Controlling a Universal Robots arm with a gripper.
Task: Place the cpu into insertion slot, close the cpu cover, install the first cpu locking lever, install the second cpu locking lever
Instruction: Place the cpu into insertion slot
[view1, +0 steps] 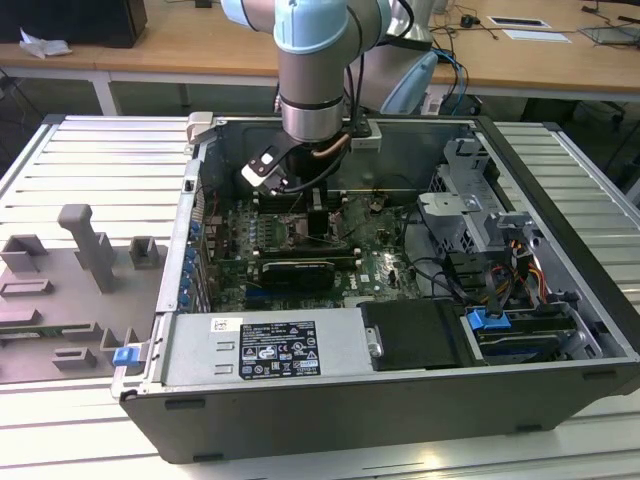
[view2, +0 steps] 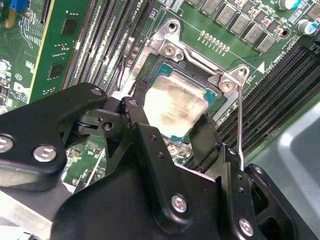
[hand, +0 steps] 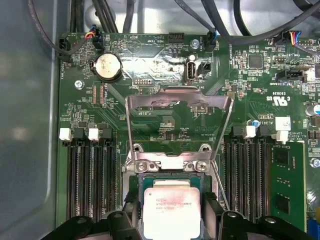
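Item: cpu (view2: 175, 102), lying square over the insertion slot (view2: 192, 77); I cannot tell whether it is fully seated.
Tool: gripper (view2: 171, 116), wide open around two opposite edges of the chip, not holding it.
Cpu cover (hand: 150, 100): stands raised on its hinge, leaving the socket open.
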